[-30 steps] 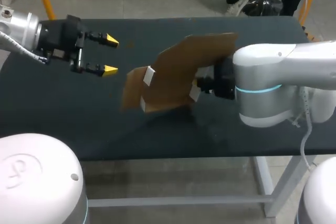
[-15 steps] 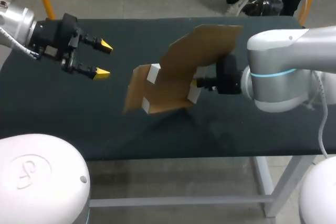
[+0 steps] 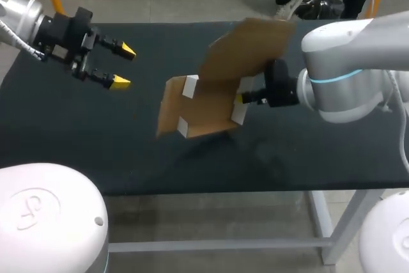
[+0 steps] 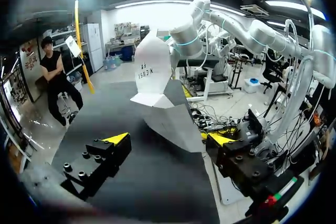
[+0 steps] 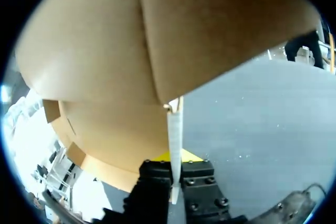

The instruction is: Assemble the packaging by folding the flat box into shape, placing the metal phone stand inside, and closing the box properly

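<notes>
The right claw (image 5: 176,157) was clamped on the box (image 3: 211,94) by one edge, holding it up over the worktop (image 3: 96,139). The left claw (image 3: 123,66) was apart and empty, on the box's other side, pointing toward it.

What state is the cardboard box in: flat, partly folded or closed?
Partly folded: the box bends at its creases, a large flap stands open, and the right pincer grips one panel.
</notes>
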`<control>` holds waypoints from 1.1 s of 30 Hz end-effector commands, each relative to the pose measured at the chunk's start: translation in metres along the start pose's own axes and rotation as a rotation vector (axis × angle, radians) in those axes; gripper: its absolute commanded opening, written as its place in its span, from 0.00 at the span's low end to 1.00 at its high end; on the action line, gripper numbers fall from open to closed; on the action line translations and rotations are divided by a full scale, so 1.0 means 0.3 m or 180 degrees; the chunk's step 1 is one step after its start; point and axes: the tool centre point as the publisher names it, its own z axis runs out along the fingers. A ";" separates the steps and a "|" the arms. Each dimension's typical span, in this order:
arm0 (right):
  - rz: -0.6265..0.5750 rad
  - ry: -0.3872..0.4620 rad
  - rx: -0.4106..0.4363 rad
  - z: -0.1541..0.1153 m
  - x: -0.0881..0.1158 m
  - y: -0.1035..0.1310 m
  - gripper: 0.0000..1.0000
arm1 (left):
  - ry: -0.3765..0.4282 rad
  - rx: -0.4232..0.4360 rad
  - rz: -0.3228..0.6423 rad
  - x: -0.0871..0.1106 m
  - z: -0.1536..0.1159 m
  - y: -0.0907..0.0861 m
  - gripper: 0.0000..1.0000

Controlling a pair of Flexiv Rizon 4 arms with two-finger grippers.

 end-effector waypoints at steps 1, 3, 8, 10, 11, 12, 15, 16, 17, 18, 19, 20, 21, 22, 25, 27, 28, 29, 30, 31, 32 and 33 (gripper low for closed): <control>0.0070 0.0051 0.0414 0.001 -0.025 0.019 0.00 | 0.0027 -0.0117 0.0036 -0.007 -0.018 -0.010 1.00; 0.0123 0.0088 0.0486 -0.001 -0.037 0.020 0.00 | 0.0006 -0.0168 0.0046 -0.003 -0.029 -0.002 1.00; 0.0209 0.0054 0.0621 -0.001 -0.058 0.022 0.00 | -0.0063 -0.0249 0.0079 0.006 -0.050 0.016 1.00; 0.0222 0.0085 0.0670 -0.002 -0.064 0.023 0.00 | -0.0072 -0.0288 0.0101 0.011 -0.054 0.019 1.00; 0.0222 0.0074 0.0697 -0.002 -0.066 0.023 0.00 | -0.0070 -0.0312 0.0120 0.014 -0.056 0.020 1.00; 0.0226 0.0067 0.0706 -0.001 -0.067 0.022 0.00 | -0.0077 -0.0335 0.0126 0.015 -0.057 0.021 1.00; 0.0261 0.0090 0.0807 0.005 -0.072 0.019 0.00 | -0.0093 -0.0424 0.0132 0.020 -0.062 0.027 1.00; 0.0264 0.0099 0.0845 0.007 -0.072 0.018 0.00 | -0.0095 -0.0428 0.0133 0.022 -0.063 0.028 1.00; 0.0265 0.0116 0.0889 0.008 -0.072 0.018 0.00 | -0.0104 -0.0435 0.0145 0.023 -0.064 0.030 1.00; 0.0272 0.0115 0.0923 0.010 -0.072 0.017 0.00 | -0.0114 -0.0446 0.0156 0.025 -0.065 0.031 1.00; 0.0279 0.0118 0.0978 0.012 -0.072 0.016 0.00 | -0.0126 -0.0460 0.0181 0.026 -0.065 0.033 1.00; 0.0279 0.0146 0.1034 0.013 -0.072 0.016 0.00 | -0.0135 -0.0462 0.0207 0.028 -0.065 0.035 1.00; 0.0287 0.0145 0.1067 0.014 -0.071 0.015 0.00 | -0.0144 -0.0470 0.0241 0.030 -0.063 0.036 1.00; 0.0283 0.0136 0.1127 0.014 -0.069 0.014 0.00 | -0.0146 -0.0475 0.0286 0.032 -0.060 0.037 1.00; 0.0285 0.0147 0.1262 0.012 -0.067 0.013 0.00 | -0.0138 -0.0517 0.0335 0.037 -0.049 0.041 1.00; 0.0298 0.0155 0.1337 0.009 -0.067 0.012 0.00 | -0.0144 -0.0522 0.0345 0.039 -0.047 0.044 1.00; 0.0301 0.0144 0.1375 0.007 -0.068 0.011 0.00 | -0.0149 -0.0538 0.0348 0.040 -0.046 0.046 1.00; 0.0308 0.0158 0.1414 0.005 -0.068 0.010 0.00 | -0.0152 -0.0540 0.0346 0.040 -0.046 0.047 1.00; 0.0315 0.0165 0.1433 0.004 -0.068 0.009 0.00 | -0.0159 -0.0540 0.0343 0.041 -0.046 0.049 1.00; 0.0317 0.0158 0.1455 0.002 -0.068 0.008 0.00 | -0.0176 -0.0548 0.0335 0.042 -0.046 0.050 1.00; 0.0326 0.0165 0.1483 0.000 -0.068 0.007 0.00 | -0.0178 -0.0550 0.0334 0.043 -0.047 0.052 1.00; 0.0333 0.0168 0.1498 -0.002 -0.068 0.006 0.00 | -0.0177 -0.0548 0.0335 0.045 -0.048 0.054 1.00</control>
